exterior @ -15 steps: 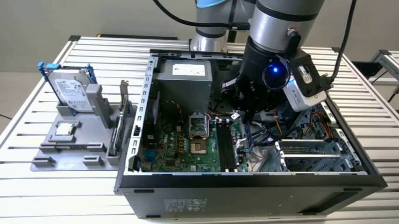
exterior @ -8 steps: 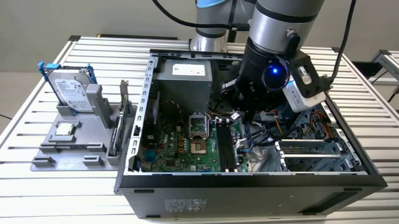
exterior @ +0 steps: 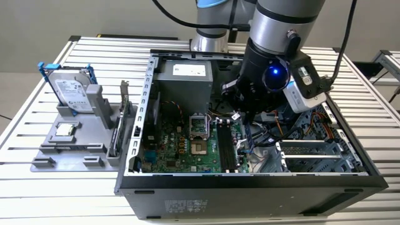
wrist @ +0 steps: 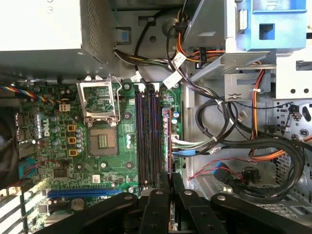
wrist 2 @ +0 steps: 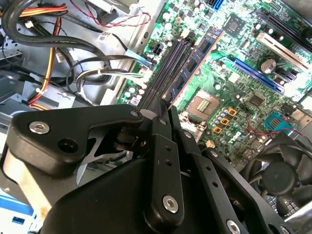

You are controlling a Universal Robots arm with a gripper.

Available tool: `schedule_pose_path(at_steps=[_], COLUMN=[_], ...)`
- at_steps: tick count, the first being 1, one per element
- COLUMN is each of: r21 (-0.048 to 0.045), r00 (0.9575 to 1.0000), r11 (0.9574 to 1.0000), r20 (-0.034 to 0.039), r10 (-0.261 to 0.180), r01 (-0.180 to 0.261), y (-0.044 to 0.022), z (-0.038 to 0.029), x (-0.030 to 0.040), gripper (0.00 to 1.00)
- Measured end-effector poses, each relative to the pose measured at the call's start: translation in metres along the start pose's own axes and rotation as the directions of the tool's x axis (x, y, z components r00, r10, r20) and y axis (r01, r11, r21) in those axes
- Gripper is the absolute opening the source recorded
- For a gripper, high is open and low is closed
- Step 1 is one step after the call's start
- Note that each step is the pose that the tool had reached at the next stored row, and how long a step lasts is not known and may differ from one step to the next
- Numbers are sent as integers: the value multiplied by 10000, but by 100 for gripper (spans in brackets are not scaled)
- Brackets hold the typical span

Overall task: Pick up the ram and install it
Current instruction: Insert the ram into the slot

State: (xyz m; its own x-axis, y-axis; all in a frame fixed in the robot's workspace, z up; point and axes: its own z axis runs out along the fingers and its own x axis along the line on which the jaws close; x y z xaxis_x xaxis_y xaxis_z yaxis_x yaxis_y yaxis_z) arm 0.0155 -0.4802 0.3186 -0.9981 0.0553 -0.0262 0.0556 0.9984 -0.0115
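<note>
Installation is in hand: the gripper, jaws clamped on the ram, must seat it squarely in the motherboard slots.

Silver arm, black pincer, blue light

Single arm enters from 12 o'clock in the exterior view, silver upper section running down into a black wrist that carries a lit blue ring. Wrist points nearly straight down, leaning slightly toward 7 o'clock. Gripper hangs at the lower end of the wrist, just right of frame centre. In both wrist views the black linkage arms converge and the jaws sit pressed close together, the fingers nearly parallel.
</note>
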Motion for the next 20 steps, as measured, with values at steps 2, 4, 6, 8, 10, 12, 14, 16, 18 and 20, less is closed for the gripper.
schedule_pose_path(at_steps=[2,4,6,8,10,12,14,16,18,20], r21=[5,4,6,3,3,3,3,2,2,-1], r00=[10000,10000,10000,10000,10000,10000,10000,10000,10000,10000], r11=[10000,10000,10000,10000,10000,10000,10000,10000,10000,10000], r20=[-1,-1,-1,-2,-2,-2,-3,-18,-20,-20], r10=[-1,0,0,-1,-1,0,0,0,0,-1], r01=[1,0,0,1,1,0,0,0,0,1], y=[-1,0,0,0,0,0,0,0,0,0], z=[8,23,45,70,81,101,120,130,142,153], x=[0,1,5,9,12,17,22,23,24,25], gripper=[0,0,0,0,0,0,0,0,0,0])
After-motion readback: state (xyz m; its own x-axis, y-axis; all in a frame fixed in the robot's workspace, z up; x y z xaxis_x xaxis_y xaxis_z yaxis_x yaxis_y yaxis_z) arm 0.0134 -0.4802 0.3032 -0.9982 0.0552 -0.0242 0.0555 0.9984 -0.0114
